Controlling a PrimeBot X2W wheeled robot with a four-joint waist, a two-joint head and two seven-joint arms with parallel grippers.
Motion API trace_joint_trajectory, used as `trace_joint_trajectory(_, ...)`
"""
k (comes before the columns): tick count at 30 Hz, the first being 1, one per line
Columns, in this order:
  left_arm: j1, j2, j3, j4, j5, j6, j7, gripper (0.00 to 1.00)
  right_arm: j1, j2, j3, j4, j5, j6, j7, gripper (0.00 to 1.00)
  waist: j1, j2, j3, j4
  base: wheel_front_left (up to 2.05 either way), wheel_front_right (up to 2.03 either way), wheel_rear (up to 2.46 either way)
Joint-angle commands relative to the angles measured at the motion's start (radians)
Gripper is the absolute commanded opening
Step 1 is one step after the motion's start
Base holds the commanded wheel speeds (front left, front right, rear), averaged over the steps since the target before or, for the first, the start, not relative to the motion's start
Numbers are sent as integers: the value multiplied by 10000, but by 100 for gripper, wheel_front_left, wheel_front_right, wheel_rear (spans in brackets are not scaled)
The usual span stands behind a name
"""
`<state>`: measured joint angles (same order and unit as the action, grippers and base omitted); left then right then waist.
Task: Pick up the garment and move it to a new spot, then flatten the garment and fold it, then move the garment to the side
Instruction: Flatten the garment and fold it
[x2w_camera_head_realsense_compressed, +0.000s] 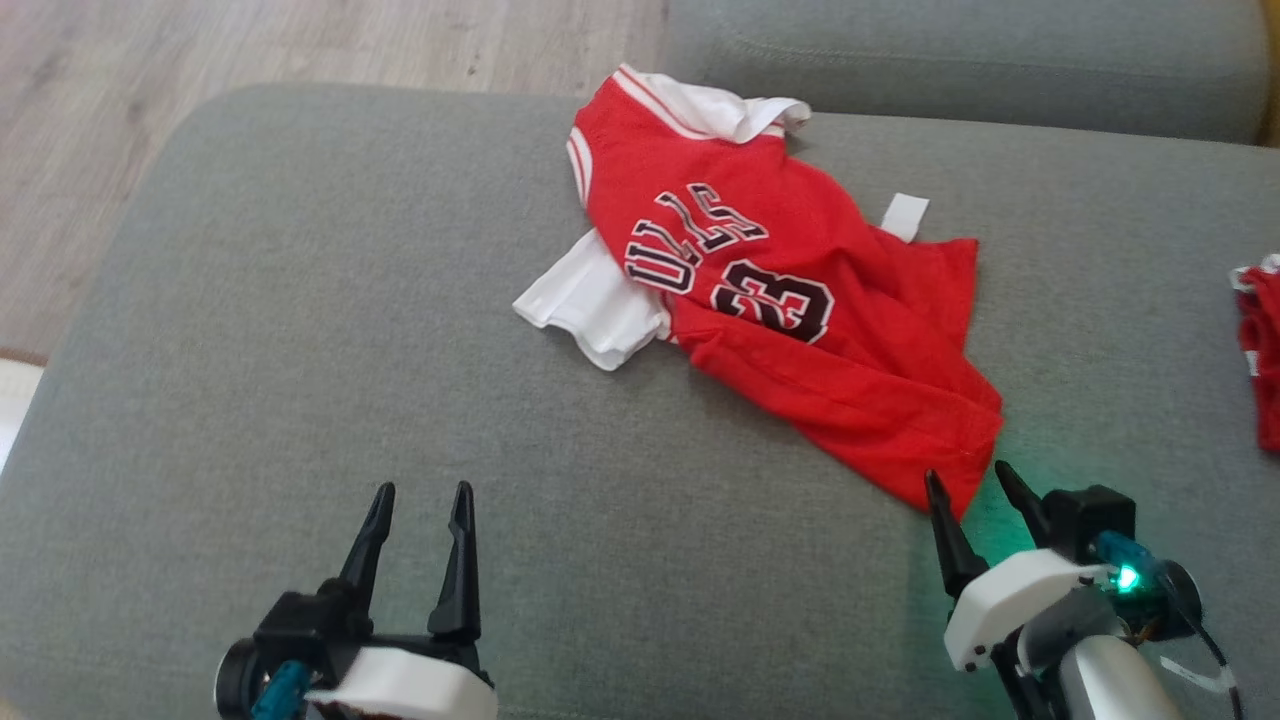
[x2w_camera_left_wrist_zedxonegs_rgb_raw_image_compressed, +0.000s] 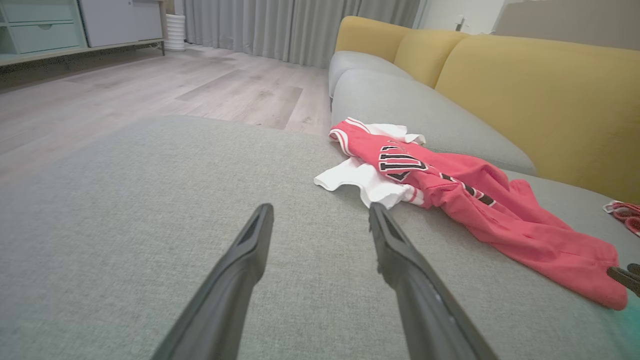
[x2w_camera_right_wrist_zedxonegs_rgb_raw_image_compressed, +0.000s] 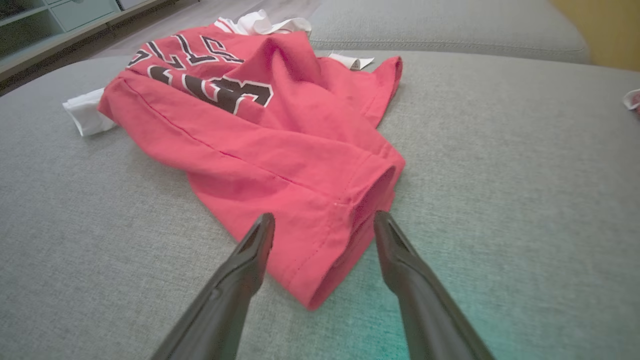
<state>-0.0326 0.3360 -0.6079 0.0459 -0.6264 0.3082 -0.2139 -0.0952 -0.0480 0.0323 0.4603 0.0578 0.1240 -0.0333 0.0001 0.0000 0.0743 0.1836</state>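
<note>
red jersey (x2w_camera_head_realsense_compressed: 800, 340) lies crumpled on the grey sofa seat (x2w_camera_head_realsense_compressed: 300, 350), right of centre — its near hem corner between the spread fingers of the right gripper (x2w_camera_head_realsense_compressed: 968, 473); the left gripper (x2w_camera_head_realsense_compressed: 424, 488), also spread, sits near left.

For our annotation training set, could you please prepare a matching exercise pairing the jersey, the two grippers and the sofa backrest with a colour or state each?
Column one: 1 red jersey; 2 left gripper; 3 right gripper; 4 sofa backrest.
Column two: A yellow; B open, straddling the jersey's near corner; C crumpled on the grey cushion; D open over bare cushion, apart from the jersey.
Pairs: 1-C; 2-D; 3-B; 4-A.
</note>
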Motion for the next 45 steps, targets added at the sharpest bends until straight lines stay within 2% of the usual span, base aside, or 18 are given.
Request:
trace_joint_trajectory(1, -385, 205, 425, -343, 35, 66, -12, 100, -445, -25, 313, -283, 113, 67, 90, 100, -1, 0, 154, 170, 0, 0, 0)
trace_joint_trajectory(12, -470, 254, 455, -352, 28, 104, -24, 100, -1140, -23, 260, 430, 248, 67, 79, 100, -1, 0, 409, 404, 0, 0, 0)
trace_joint_trajectory(13, -478, 259, 460, -351, 24, 104, -28, 100, -1218, -23, 279, 511, 257, 67, 62, 88, -1, 0, 424, 403, 0, 0, 0)
trace_joint_trajectory(14, -484, 264, 466, -349, 19, 105, -31, 100, -1295, -23, 315, 577, 258, 67, 40, 45, -1, 0, 437, 397, 0, 0, 0)
trace_joint_trajectory(15, -487, 267, 471, -348, 17, 110, -36, 100, -1373, -23, 343, 623, 252, 67, 4, 32, -1, 0, 449, 384, 0, 0, 0)
trace_joint_trajectory(16, -489, 267, 468, -345, 21, 121, -39, 100, -1440, -23, 358, 644, 226, 67, -37, 6, -1, 0, 454, 367, 0, 0, 0)
trace_joint_trajectory(17, -489, 265, 464, -344, 25, 134, -40, 100, -1494, -23, 367, 641, 208, 67, -99, 0, -1, 0, 454, 345, 0, 0, 0)
trace_joint_trajectory(21, -452, 273, 477, -338, 13, 192, -49, 100, -1602, -23, 537, 425, -191, 67, -292, 0, -1, 0, 391, 181, 0, 0, 0)
trace_joint_trajectory(25, -387, 291, 489, -317, -20, 222, -59, 100, -1311, -23, 923, -470, -288, 67, -214, 0, -1, 0, 243, -46, 0, 0, 0)
trace_joint_trajectory(34, -206, 341, 489, -372, -78, 290, -67, 100, 1164, -22, 1999, -3502, -325, 67, 842, 0, -1, 0, -39, -531, 0, 0, 0)
trace_joint_trajectory(37, -156, 377, 499, -381, -101, 296, -71, 100, 1946, -22, 2472, -4064, -275, 67, 1164, 0, -1, 0, -104, -694, 0, 0, 0)
trace_joint_trajectory(40, -132, 390, 476, -363, -112, 289, -62, 100, 2385, -57, 2852, -4099, -544, 67, 1284, 0, -1, 0, -179, -838, 0, 0, 0)
trace_joint_trajectory(41, -130, 387, 463, -358, -116, 286, -57, 100, 2481, -80, 2913, -4026, -650, 67, 1276, 8, -1, 0, -207, -875, 0, 0, 0)
trace_joint_trajectory(42, -125, 384, 449, -351, -118, 284, -53, 100, 2569, -102, 2961, -3916, -742, 67, 1271, 38, -1, 0, -240, -910, 0, 0, 0)
trace_joint_trajectory(43, -115, 383, 434, -342, -122, 282, -48, 100, 2652, -127, 2989, -3799, -821, 67, 1258, 96, -1, 0, -278, -941, 0, 0, 0)
trace_joint_trajectory(45, -85, 381, 412, -324, -135, 282, -43, 100, 2832, -170, 2994, -3571, -917, 67, 1249, 100, -1, 0, -351, -983, 0, 0, 0)
